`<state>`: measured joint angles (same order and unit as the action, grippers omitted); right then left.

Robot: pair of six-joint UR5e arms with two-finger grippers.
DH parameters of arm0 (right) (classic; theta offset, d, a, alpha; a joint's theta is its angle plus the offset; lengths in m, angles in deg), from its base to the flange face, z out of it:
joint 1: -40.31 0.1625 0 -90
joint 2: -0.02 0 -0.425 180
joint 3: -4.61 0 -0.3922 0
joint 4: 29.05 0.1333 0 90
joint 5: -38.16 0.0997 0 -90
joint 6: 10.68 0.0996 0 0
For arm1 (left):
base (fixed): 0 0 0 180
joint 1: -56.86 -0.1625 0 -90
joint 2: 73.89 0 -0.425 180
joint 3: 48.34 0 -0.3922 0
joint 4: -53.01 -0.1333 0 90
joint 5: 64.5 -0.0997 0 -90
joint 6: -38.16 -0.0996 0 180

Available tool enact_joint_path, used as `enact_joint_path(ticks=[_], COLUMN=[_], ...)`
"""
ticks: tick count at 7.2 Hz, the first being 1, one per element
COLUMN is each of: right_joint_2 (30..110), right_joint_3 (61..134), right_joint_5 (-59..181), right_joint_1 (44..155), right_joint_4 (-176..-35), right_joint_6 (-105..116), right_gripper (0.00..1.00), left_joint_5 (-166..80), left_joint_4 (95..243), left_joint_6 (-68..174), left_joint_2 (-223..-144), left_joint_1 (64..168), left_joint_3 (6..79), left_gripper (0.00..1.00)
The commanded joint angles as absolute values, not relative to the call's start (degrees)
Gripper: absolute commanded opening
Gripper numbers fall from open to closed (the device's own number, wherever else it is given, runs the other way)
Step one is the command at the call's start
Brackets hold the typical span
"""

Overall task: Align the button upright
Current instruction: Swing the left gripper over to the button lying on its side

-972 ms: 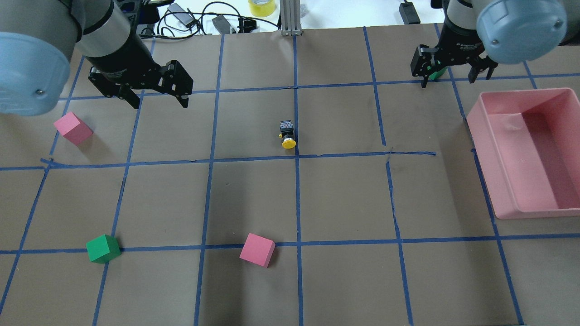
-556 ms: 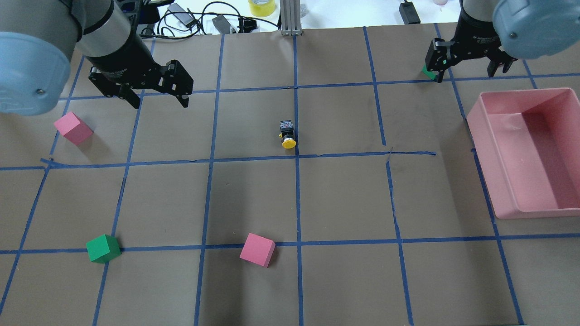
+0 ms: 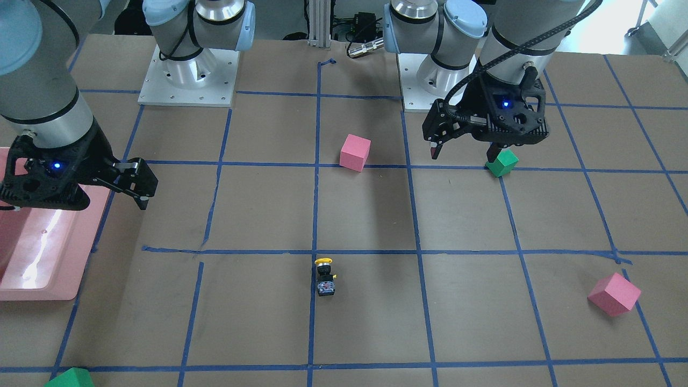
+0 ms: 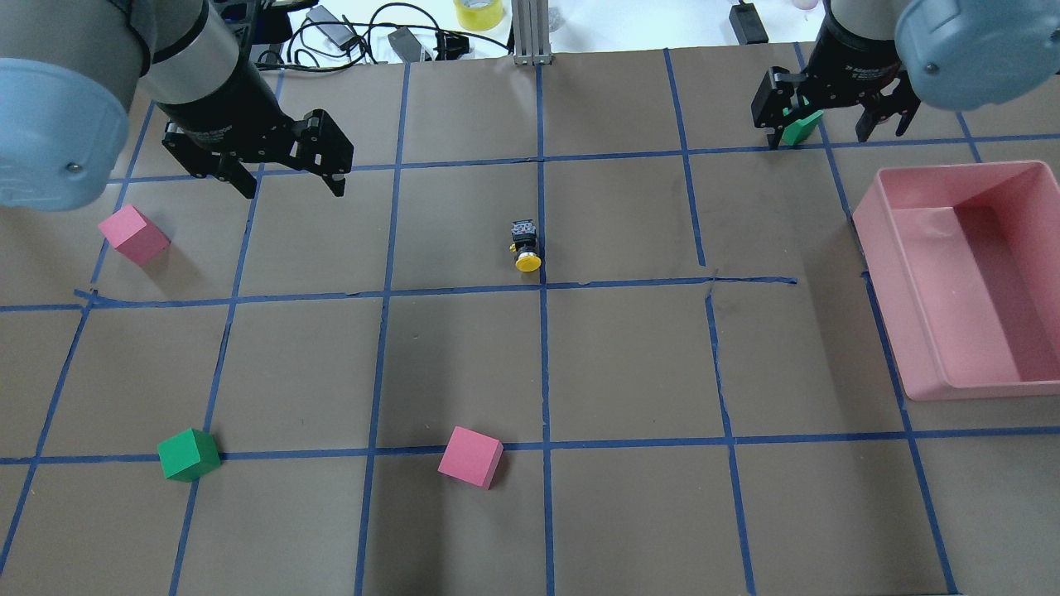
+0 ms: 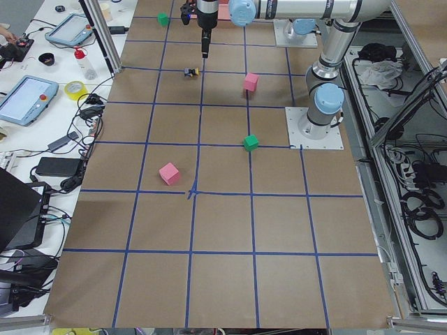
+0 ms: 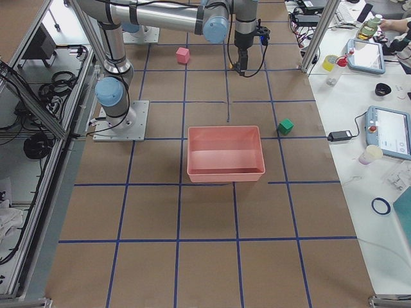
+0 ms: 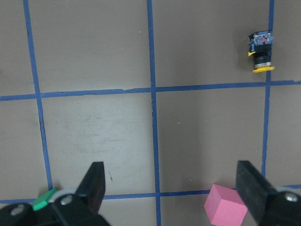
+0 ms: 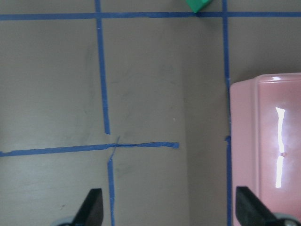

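Observation:
The button (image 4: 525, 245) lies on its side near the table's middle, its yellow cap pointing toward the robot and its grey contact block away. It also shows in the front view (image 3: 324, 277) and at the top right of the left wrist view (image 7: 261, 52). My left gripper (image 4: 290, 186) is open and empty, hovering well to the button's left; it also shows in the front view (image 3: 463, 153). My right gripper (image 4: 820, 136) is open and empty, hovering far to the button's right, well short of a green cube (image 4: 801, 128).
A pink bin (image 4: 952, 168) stands at the right. Pink cubes lie at the left (image 4: 132, 234) and near the front middle (image 4: 470, 456). Another green cube (image 4: 189, 454) lies at the front left. Cables and a tape roll (image 4: 478, 12) lie beyond the far edge.
The right gripper moved back and to the right, then shifted left again, staying open. The left gripper and the button have not moved.

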<state>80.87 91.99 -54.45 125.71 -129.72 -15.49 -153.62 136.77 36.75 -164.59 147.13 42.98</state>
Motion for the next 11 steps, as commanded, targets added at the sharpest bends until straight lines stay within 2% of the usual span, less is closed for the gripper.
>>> enact_joint_path(ticks=[1, 8, 9, 11], right_joint_2=[83.0, 84.7, 84.9, 86.6], right_joint_3=[92.1, 90.8, 91.2, 91.9], right_joint_5=[-50.9, -52.0, -52.0, -51.1], right_joint_1=[125.3, 128.4, 128.5, 128.9], right_joint_4=[-129.4, -126.0, -126.2, -125.7], right_joint_6=[-21.4, -17.5, -16.8, -16.0], right_gripper=[1.00, 1.00, 1.00, 1.00], left_joint_5=[-153.7, -153.9, -153.8, -153.8], left_joint_4=[136.8, 136.8, 136.4, 126.5], left_joint_6=[36.8, 37.3, 38.1, 46.4], left_joint_2=[-164.6, -164.6, -164.7, -165.1], left_joint_1=[147.1, 147.3, 147.4, 149.0], left_joint_3=[43.0, 43.0, 44.1, 49.9], left_gripper=[1.00, 1.00, 1.00, 1.00])
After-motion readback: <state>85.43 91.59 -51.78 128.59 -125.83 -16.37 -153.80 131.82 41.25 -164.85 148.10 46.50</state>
